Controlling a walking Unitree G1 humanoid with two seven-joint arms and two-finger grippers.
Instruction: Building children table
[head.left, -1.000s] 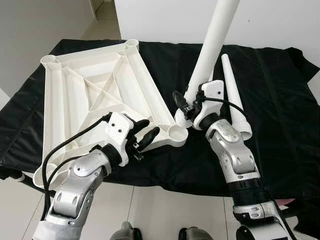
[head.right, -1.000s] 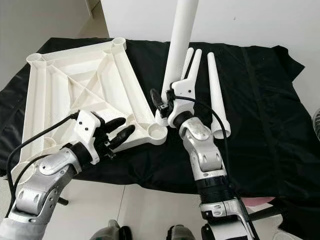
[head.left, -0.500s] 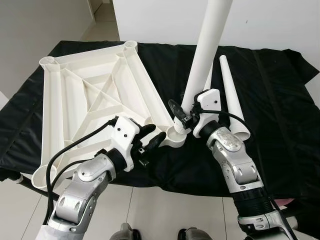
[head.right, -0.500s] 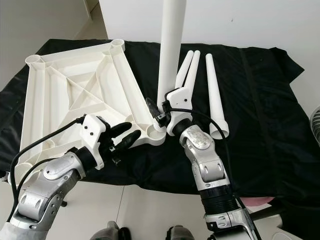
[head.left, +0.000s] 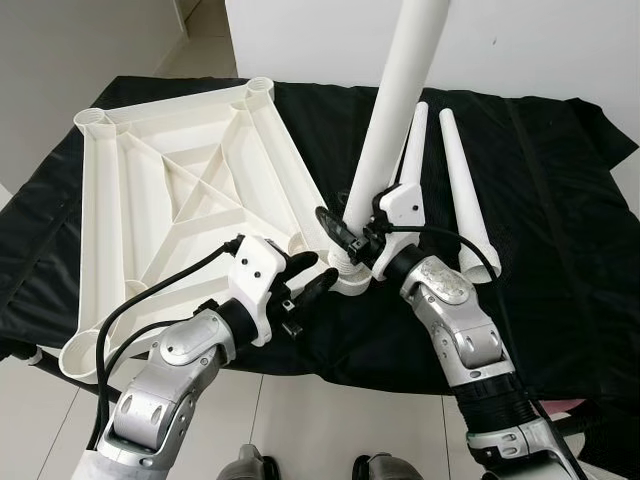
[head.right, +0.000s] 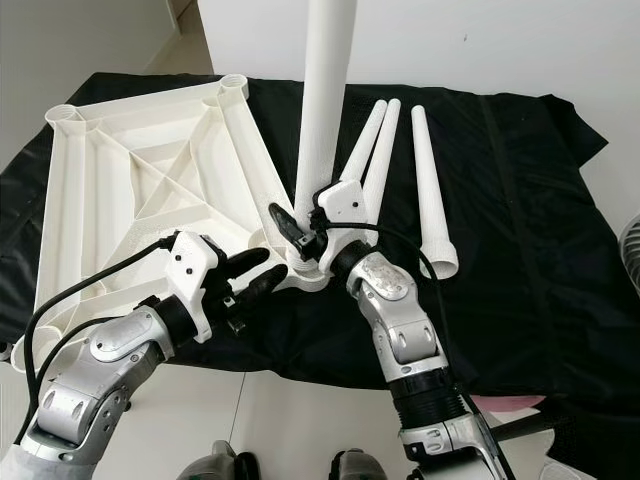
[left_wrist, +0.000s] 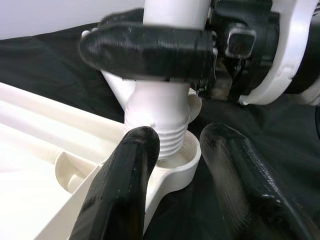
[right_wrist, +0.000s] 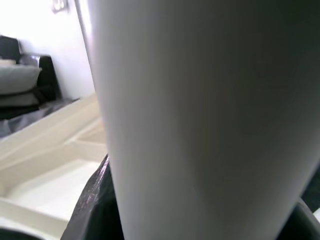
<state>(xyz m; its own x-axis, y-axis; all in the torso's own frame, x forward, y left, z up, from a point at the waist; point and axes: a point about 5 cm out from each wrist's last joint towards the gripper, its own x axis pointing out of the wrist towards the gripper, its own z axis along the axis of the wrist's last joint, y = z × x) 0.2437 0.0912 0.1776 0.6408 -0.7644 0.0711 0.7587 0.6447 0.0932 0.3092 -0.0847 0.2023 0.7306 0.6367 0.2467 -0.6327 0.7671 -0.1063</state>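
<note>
Right claw (head.left: 345, 232) clamps upright leg (head.left: 395, 110), over socket (left_wrist: 175, 162)

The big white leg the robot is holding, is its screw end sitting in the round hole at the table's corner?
Not yet: the left wrist view shows the leg with its threaded end just over the corner socket, held by the right gripper.

My head views lose the upright table leg (head.left: 400, 100) past their top edge, and the right gripper (left_wrist: 150, 47) hides its lower shaft above the tabletop socket (left_wrist: 175, 160).
</note>
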